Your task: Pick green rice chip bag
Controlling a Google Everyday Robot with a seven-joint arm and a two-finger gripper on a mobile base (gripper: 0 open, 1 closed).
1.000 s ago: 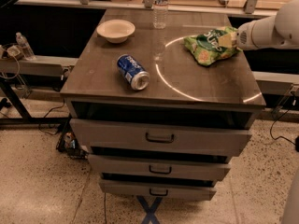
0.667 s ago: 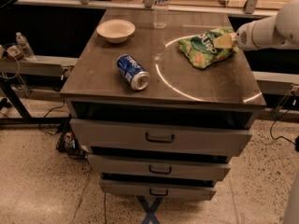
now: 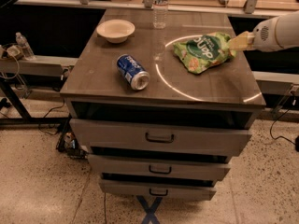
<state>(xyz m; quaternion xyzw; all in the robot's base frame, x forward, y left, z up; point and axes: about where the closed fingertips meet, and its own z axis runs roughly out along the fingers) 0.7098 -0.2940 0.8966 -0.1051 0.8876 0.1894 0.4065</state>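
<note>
In your one camera view, the gripper [image 3: 239, 41] sits at the upper right of the frame, on the end of the white arm [image 3: 278, 31] that comes in from the right edge. Its pale tip meets the right end of the green rice chip bag [image 3: 203, 50]. It is partly open, but you cannot tell whether it has hold of the bag. The bag lies on the right rear part of the cabinet top [image 3: 93, 73], label up, inside the bright ring of reflected light [image 3: 168, 83]. Against the frame from a second ago, the bag has drifted slightly towards the left of the picture and its near edge lies a touch lower, while the gripper has moved back to the right, its tip now at the bag's right end. Nothing else has moved. The blue can [image 3: 132, 72] lies on its side left of centre, well apart from the bag. The pale bowl [image 3: 116, 30] stands at the upper left of the top, and the clear water bottle [image 3: 160, 6] stands upright at the rear edge. Below, the three drawers [image 3: 159, 136] stand stepped outward as before, and the blue tape cross [image 3: 150, 209] marks the floor at bottom centre.
</note>
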